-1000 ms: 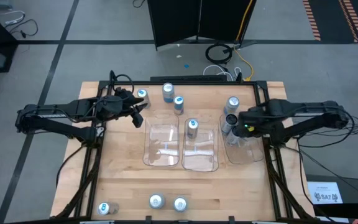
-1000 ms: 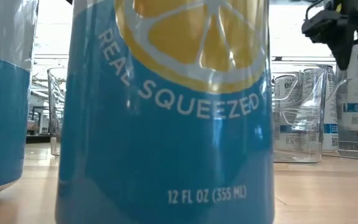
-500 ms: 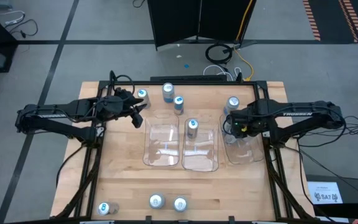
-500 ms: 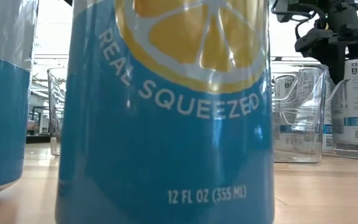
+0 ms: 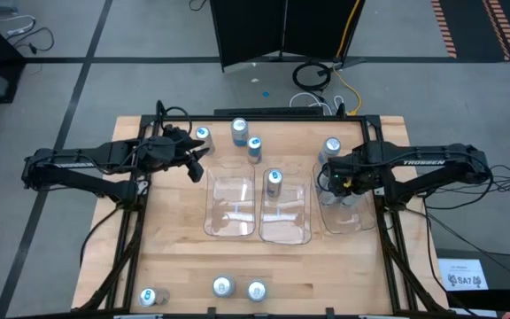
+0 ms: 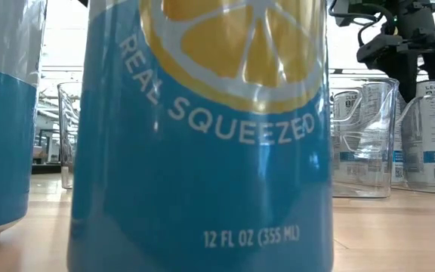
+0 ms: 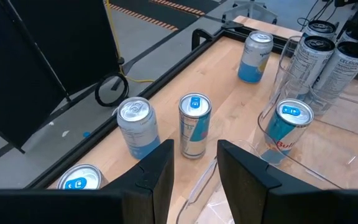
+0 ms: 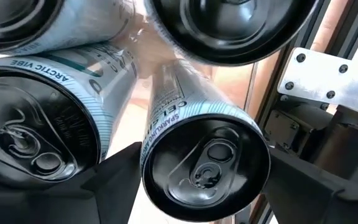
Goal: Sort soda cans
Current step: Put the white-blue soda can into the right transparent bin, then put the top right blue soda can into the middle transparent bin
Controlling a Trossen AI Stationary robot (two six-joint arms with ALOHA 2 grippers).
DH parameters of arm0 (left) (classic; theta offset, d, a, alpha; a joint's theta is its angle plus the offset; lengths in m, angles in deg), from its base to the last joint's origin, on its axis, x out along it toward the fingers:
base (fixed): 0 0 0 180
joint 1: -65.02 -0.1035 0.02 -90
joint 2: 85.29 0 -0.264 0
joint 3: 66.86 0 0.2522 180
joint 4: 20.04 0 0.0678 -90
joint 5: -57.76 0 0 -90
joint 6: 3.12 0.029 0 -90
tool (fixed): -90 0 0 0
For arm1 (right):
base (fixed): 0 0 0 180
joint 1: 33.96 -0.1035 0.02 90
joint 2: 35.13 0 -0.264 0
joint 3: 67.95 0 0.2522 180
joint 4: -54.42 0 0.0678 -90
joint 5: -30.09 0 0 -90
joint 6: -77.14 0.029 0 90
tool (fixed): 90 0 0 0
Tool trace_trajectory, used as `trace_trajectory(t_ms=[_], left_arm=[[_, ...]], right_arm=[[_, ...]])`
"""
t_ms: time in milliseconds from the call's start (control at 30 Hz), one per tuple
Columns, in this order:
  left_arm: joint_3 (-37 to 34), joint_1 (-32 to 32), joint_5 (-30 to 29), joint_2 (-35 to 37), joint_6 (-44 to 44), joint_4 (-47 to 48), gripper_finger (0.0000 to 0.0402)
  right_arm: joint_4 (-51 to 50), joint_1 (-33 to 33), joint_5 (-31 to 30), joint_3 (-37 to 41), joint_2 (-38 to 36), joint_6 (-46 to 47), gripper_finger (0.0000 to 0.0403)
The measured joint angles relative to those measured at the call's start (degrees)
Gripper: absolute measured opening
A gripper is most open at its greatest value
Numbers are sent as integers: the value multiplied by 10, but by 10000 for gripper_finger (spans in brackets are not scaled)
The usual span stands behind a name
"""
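Note:
My right gripper (image 5: 330, 182) points down over the clear right tray (image 5: 354, 220), open, with its fingers on either side of the top of a silver-white can with a black top (image 8: 205, 165). That can (image 6: 429, 136) stands upright in the tray beside three more black-topped cans (image 8: 30, 137). My left gripper (image 5: 197, 167) hovers open with nothing between its fingers, near the blue-marked cans (image 7: 194, 124) at the far edge. A blue can (image 5: 274, 180) stands in the middle tray. My right gripper has a finger (image 8: 114, 183) on each side of the can's black top rim (image 8: 160, 186), coming from above. I cannot tell whether they touch it. The can stands upright on the tray floor.
An empty clear tray (image 5: 230, 206) lies left of the middle one. Another can (image 5: 331, 146) stands beyond the right tray. Three cans (image 5: 222, 286) stand along the near edge; one of them, blue with a lemon (image 6: 202, 151), fills most of the low view.
My right gripper has come down and a little toward the table's left with the silver-white can. The can has gone down from hanging in the fingers and now stands in the right tray, while the gripper stays above it.

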Motion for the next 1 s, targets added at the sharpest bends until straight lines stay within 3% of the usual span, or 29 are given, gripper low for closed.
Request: trace_trajectory(t_ms=[600, 1000], left_arm=[[0, 0, 0, 0, -2, -4, 132], [0, 0, 0, 0, -16, -8, 132]], right_arm=[[-51, -2, -35, -136, -8, 3, 295], [-51, -2, -153, -233, -36, -4, 295]])
